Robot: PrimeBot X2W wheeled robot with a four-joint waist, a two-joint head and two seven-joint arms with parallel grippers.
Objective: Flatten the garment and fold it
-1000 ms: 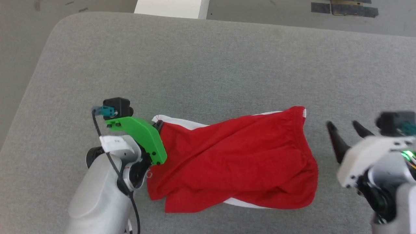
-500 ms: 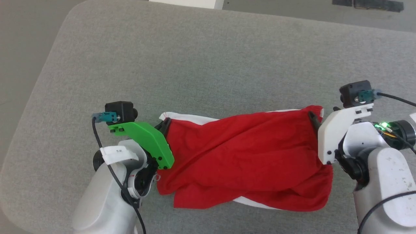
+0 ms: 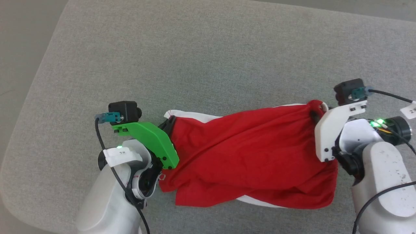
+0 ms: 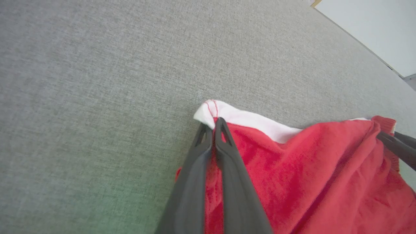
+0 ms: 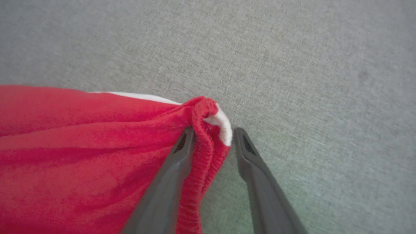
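Little can be read. In the head view, a white tag (image 3: 121,155) wrapped around the arm at the lower left carries small dark marks, too blurred to make out. A second white tag (image 3: 410,110) on the cable at the right edge shows what looks like a "2" and nothing more is legible.

In your head view, the green mount (image 3: 146,138) is hiding most of the left gripper (image 3: 169,123); the garment (image 5: 81,146) is running off the right wrist view's left and bottom edges.
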